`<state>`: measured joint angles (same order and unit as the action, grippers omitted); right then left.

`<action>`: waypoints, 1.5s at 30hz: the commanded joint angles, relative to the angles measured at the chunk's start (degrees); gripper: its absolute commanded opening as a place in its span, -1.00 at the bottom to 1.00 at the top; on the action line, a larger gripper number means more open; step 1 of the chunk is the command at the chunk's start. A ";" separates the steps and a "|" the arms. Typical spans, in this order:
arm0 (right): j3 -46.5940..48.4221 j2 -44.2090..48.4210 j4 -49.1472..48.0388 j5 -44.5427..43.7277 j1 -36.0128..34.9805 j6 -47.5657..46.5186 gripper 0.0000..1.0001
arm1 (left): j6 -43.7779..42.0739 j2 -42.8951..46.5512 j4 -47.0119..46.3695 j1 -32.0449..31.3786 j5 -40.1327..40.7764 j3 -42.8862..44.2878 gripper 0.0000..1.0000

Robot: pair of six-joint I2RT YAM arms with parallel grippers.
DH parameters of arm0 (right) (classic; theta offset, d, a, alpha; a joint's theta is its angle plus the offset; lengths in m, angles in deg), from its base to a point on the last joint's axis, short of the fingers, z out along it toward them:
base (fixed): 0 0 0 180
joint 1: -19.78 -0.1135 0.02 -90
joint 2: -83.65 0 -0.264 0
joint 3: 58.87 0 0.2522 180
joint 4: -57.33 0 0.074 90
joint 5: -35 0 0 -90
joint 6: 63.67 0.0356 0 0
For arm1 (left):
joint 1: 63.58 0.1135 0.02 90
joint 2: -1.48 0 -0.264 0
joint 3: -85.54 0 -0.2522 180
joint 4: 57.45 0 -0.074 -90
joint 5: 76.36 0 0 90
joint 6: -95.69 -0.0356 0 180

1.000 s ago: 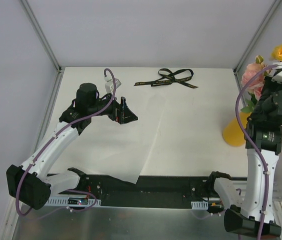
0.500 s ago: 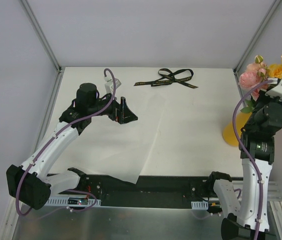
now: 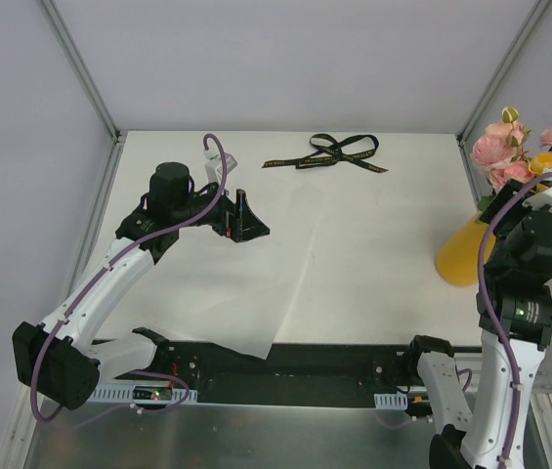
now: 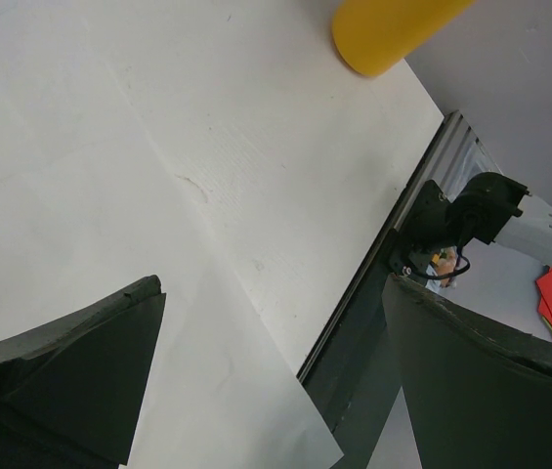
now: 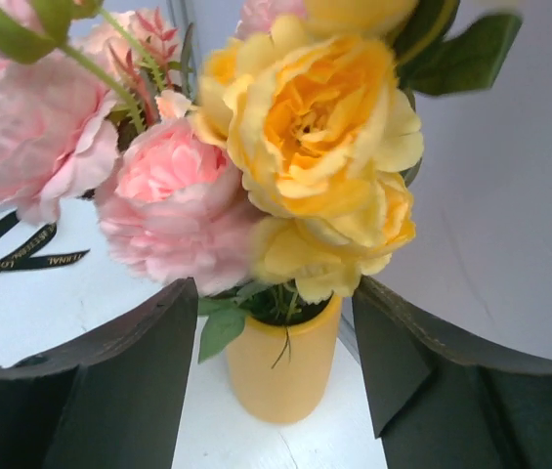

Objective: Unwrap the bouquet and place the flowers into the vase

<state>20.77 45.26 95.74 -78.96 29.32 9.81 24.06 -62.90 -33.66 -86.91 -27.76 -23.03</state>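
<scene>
The flowers (image 5: 256, 166) now sit in the vase (image 5: 280, 366), at the far right edge of the table (image 3: 403, 176). A second ago the blooms rode higher, up in the corner of the overhead view, carried by the right arm. Since then they have dropped, their stems have gone into the yellow mouth, and the right gripper (image 5: 276, 288) has gone from clamped to parted. Its wrist view shows the two dark fingers standing wide on either side of the vase, touching neither it nor the stems, so you have let go. By my reading the placing step is done and only a clean retreat remains. The vase stands upright, long axis vertical. It looks slanted from overhead, base nearer you and mouth toward the wall, but I take that for perspective. The stems run up along that axis and the pink and yellow heads fan out above the rim, leaning a little to both sides. Further out, the black ribbon (image 3: 334, 151) lies loose at the far edge and the wrapping paper (image 3: 256, 293) lies flat across the middle of the table. Your left gripper (image 3: 241, 220) hangs over the paper's left part, jaws fully spread and empty.
</scene>
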 commanded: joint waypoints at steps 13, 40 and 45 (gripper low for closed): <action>23.05 -3.70 14.47 7.43 0.30 8.16 0.43 | -1.06 1.80 -1.06 -0.75 0.36 0.07 0.98; -3.56 -5.91 8.06 40.40 -23.16 40.67 0.99 | -5.27 10.85 2.19 -0.84 17.58 -1.07 0.98; -8.75 -3.36 5.77 37.07 -23.34 46.92 0.99 | -6.68 13.92 2.99 -1.54 21.01 -1.94 0.98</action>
<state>14.33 39.66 104.74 -37.59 6.28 50.99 19.71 -52.17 -30.30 -87.63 -11.09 -24.36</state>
